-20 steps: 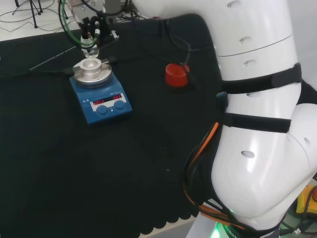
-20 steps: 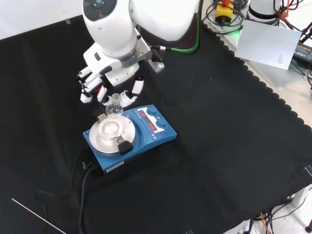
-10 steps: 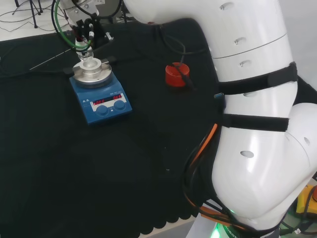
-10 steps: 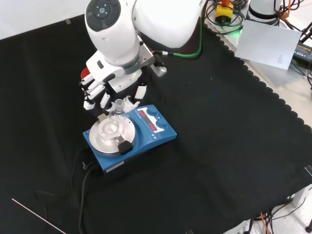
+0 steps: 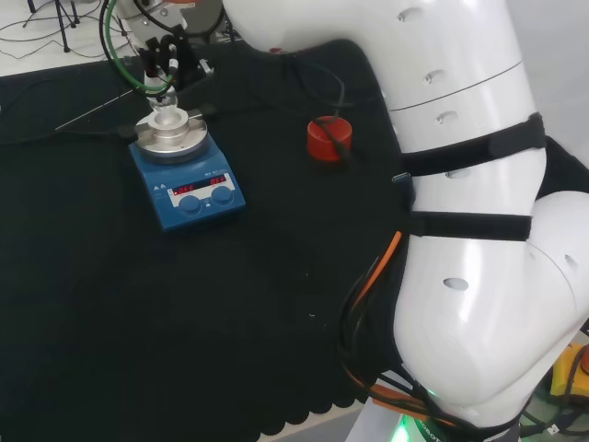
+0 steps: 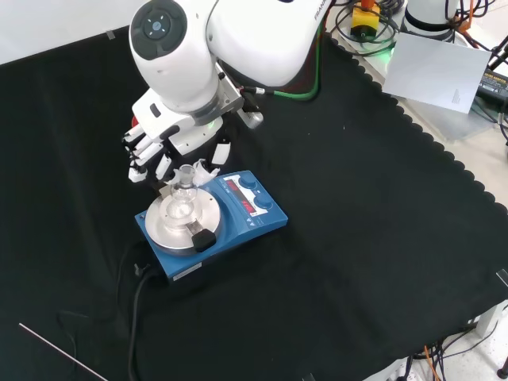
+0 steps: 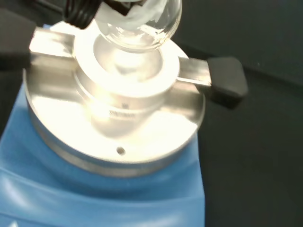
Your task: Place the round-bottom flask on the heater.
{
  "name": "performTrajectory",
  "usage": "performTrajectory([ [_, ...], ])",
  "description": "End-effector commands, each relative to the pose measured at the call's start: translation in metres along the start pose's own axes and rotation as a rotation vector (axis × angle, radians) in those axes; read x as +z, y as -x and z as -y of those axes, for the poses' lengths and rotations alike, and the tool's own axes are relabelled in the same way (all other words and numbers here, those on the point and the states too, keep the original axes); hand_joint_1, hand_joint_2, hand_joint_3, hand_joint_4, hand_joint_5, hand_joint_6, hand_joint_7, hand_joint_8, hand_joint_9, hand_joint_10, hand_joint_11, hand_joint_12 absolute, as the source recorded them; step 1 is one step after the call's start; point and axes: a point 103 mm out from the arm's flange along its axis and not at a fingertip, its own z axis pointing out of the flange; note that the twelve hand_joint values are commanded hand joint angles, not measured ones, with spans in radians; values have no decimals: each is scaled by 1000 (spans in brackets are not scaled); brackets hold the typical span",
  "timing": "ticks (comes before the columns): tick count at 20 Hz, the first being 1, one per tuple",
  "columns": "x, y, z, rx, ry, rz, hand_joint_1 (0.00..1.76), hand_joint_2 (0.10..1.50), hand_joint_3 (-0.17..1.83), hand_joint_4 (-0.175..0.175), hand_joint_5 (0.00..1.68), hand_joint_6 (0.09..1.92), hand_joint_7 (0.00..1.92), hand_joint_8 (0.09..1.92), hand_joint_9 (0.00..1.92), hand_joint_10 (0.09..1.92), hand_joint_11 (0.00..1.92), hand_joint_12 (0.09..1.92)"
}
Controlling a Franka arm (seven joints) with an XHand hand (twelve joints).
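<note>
One black and white hand (image 6: pixel 163 151) at 11 o'clock of the blue heater with round silver top plate (image 6: pixel 208 220) in front view, fingers curled round neck of clear glass round-bottom flask (image 6: pixel 182 193). Flask upright, bulb over the plate's central well; touching or just above, cannot tell. Red ribbed ring stand (image 5: pixel 329 138) at 3 o'clock of heater in head view, well apart.

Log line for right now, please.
step: lowering flask | hand: shut on flask | flask: just above heater cup | seated: not yet
</note>
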Motion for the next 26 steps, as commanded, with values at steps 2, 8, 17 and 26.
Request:
performTrajectory([
  [2,17,5,-10,-25,-18,-52,1052,752,762,122,989,1203,205,631,329,668,8,1404],
  [8,17,3,-13,-4,-17,5,1052,751,762,125,990,1202,206,631,330,669,9,1404],
  [17,24,13,-19,5,-23,4,1052,751,762,127,991,1200,207,631,331,668,11,1404],
  [26,27,21,-22,4,-34,-14,1051,750,762,129,992,1199,208,631,332,668,12,1404],
])
